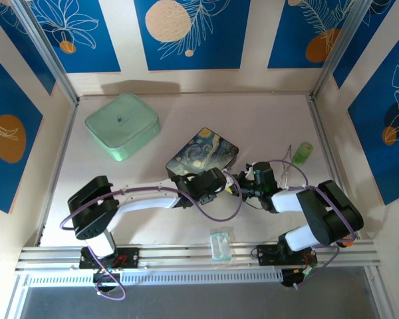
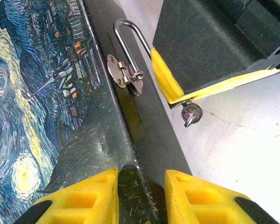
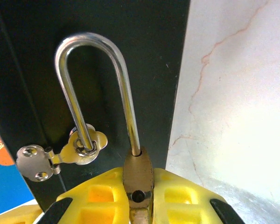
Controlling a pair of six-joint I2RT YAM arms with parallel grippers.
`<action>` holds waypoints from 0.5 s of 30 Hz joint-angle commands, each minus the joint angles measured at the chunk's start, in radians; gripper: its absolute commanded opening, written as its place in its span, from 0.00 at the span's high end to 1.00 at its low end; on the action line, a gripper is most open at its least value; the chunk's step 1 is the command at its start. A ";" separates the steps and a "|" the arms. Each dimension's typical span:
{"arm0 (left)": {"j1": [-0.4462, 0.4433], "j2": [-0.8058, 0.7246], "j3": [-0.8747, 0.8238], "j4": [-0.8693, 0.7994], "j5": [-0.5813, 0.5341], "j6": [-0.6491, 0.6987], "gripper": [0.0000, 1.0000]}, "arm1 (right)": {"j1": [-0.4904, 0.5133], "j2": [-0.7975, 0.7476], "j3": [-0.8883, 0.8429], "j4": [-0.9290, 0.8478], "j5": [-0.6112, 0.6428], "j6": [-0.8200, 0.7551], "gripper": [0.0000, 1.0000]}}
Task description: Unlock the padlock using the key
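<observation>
Padlock is clamped btw. the yellow fingers of the right gripper. Its shackle passes through the hasp on the side wall of the painted tin. Under this gripper the key sticks out at the lock's bottom, just above the table. The left gripper has its jaws partly open above the tin's edge.

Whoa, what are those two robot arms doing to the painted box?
They are working on a tiny padlock. The left hand hovers empty over the painted tin. The right hand pinches the padlock's brass body, and the key pokes out underneath. The silver shackle is hooked through the tin's latch, so the lock is not off yet.
</observation>
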 commanded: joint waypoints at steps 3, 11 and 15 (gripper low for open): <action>0.002 0.059 -0.059 -0.248 0.111 -0.022 0.72 | -0.049 0.096 -0.081 0.155 0.196 0.111 1.00; -0.001 0.069 -0.038 -0.265 0.105 -0.016 0.74 | 0.036 0.133 -0.075 0.264 0.318 0.170 1.00; -0.001 0.073 -0.032 -0.271 0.106 -0.013 0.74 | 0.052 0.047 -0.079 0.170 0.452 0.103 1.00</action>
